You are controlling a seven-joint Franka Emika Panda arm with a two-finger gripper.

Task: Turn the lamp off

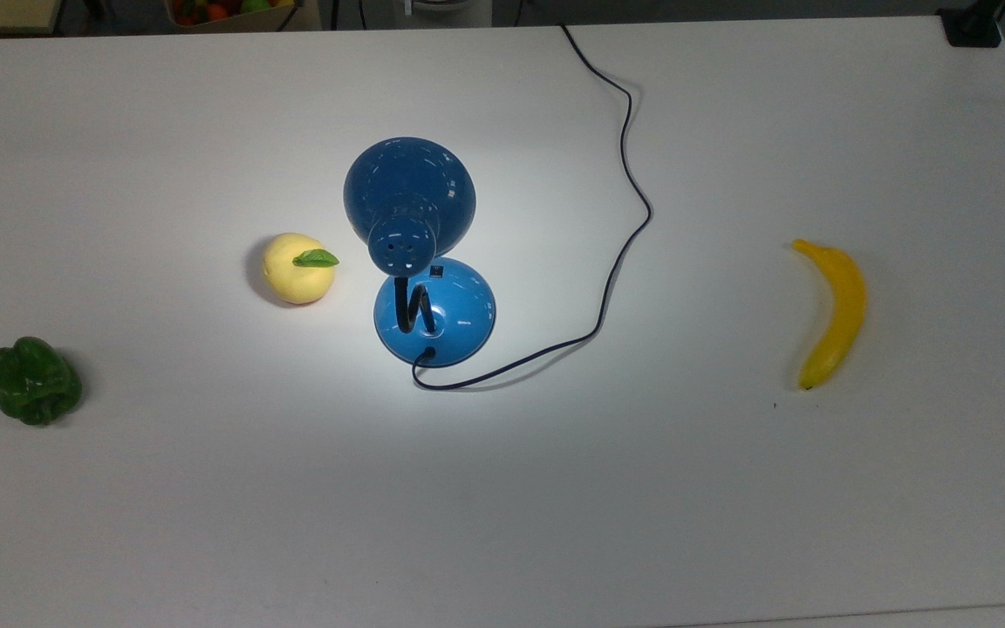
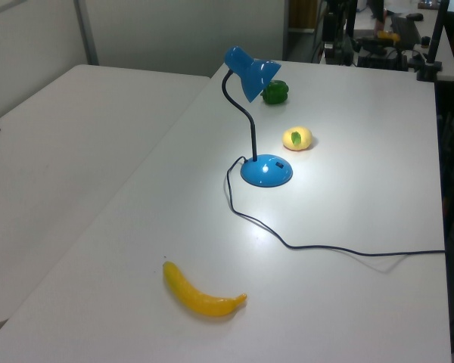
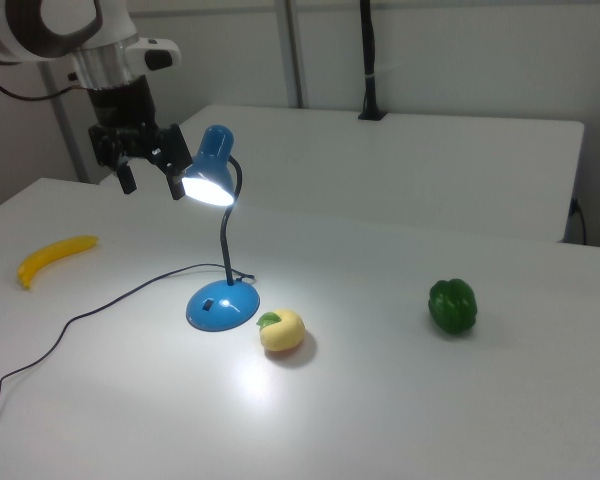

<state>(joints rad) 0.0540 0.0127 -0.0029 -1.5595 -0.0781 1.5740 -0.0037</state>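
The glossy blue lamp stands mid-table, lit, throwing a bright pool of light around its round base. A small black switch sits on the base's far edge in the top view. The black bent neck rises to the dome shade. Its thin dark cord snakes away to the table's far edge. My gripper hangs open, high above the table, just to the right view's left of the shade, with nothing between its fingers.
A yellow apple-like fruit with a green leaf lies close beside the base. A green pepper sits at the top view's far left and a banana at the top view's right. A second white table adjoins.
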